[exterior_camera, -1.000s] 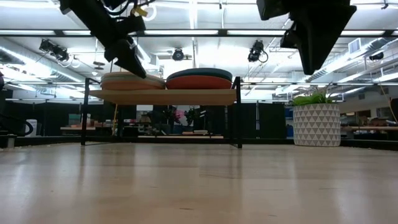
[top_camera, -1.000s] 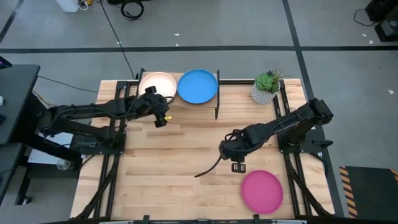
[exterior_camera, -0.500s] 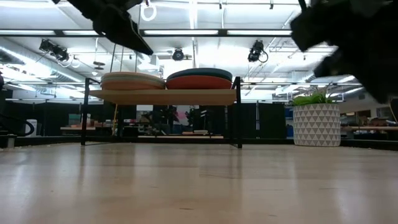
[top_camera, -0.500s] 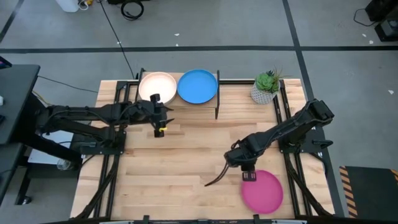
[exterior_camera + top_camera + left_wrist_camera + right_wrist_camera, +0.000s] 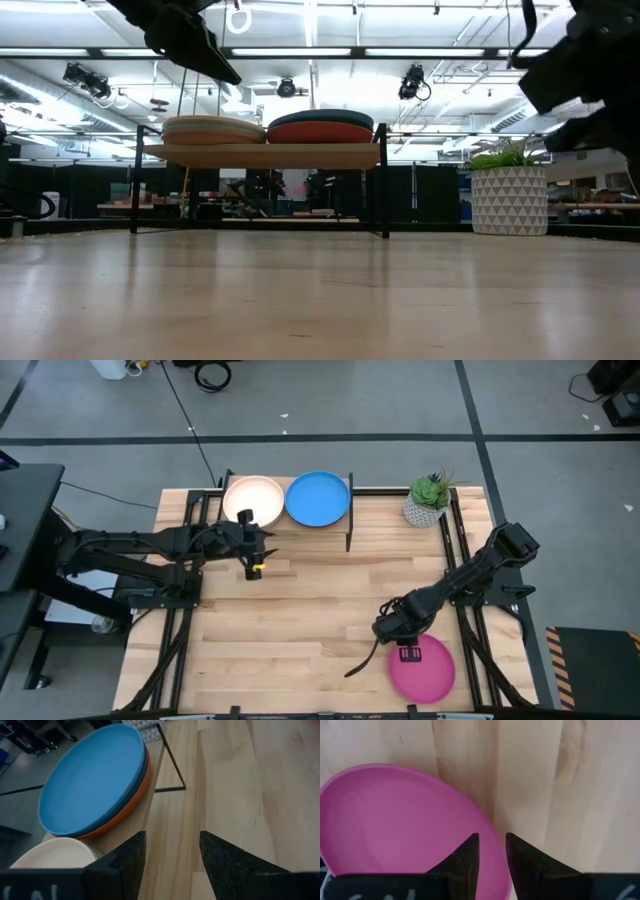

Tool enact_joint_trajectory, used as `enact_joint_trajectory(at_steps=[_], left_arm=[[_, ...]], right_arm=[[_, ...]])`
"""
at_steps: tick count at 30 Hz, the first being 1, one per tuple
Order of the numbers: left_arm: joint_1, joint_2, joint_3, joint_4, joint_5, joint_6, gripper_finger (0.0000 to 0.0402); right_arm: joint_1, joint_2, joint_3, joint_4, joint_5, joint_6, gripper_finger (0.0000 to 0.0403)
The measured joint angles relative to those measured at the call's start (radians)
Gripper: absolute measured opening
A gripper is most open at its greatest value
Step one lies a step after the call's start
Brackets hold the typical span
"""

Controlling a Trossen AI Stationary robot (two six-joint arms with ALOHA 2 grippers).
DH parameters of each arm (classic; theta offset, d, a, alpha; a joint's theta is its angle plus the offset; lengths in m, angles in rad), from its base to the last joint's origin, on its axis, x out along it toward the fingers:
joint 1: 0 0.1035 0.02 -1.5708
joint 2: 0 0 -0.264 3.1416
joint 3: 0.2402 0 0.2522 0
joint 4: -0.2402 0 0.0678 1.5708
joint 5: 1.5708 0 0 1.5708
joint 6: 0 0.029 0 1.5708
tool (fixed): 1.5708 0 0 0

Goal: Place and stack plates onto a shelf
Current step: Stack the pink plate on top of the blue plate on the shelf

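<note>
The magenta plate (image 5: 421,667) lies flat on the tabletop near its near right corner. My right gripper (image 5: 407,651) hangs over the plate's far left rim (image 5: 492,836), open with a narrow gap, one finger on each side of the rim line and raised above it. The shelf (image 5: 260,155) stands at the far edge with two stacks: the cream plate (image 5: 252,498) tops the left one, and the blue plate (image 5: 317,498) tops the right one over an orange plate (image 5: 131,806). My left gripper (image 5: 252,550) hovers open and empty in front of the cream stack.
A potted plant (image 5: 428,500) in a white patterned pot stands at the far right, beside the shelf. A dark cable (image 5: 360,660) trails from my right arm over the table. The wood between the shelf and the magenta plate (image 5: 310,600) is bare.
My right gripper has travelled from the table's middle toward the near right corner and now stands over the magenta plate's rim. My left gripper has risen and drawn back a little from the cream stack, then stayed still. The plates have not moved.
</note>
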Motion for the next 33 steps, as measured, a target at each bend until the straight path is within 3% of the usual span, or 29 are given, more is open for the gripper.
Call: enact_joint_trajectory(at_steps=[9,14,23,33], left_arm=[[-0.001,-0.059,0.000,-0.017,0.000,-0.021,0.0192],[-0.005,-0.071,0.000,-0.044,0.000,-0.028,0.0192],[-0.005,-0.070,0.000,-0.052,0.000,-0.049,0.0192],[-0.005,-0.070,0.000,-0.051,0.011,-0.058,0.0192]], right_arm=[[0.003,0.000,-0.059,0.071,0.003,0.025,0.0093],[0.003,0.000,-0.101,0.174,-0.001,0.034,0.0069],[0.003,0.000,-0.110,0.191,-0.030,0.034,0.0014],[-0.017,-0.003,-0.110,0.186,-0.063,0.032,0.0013]])
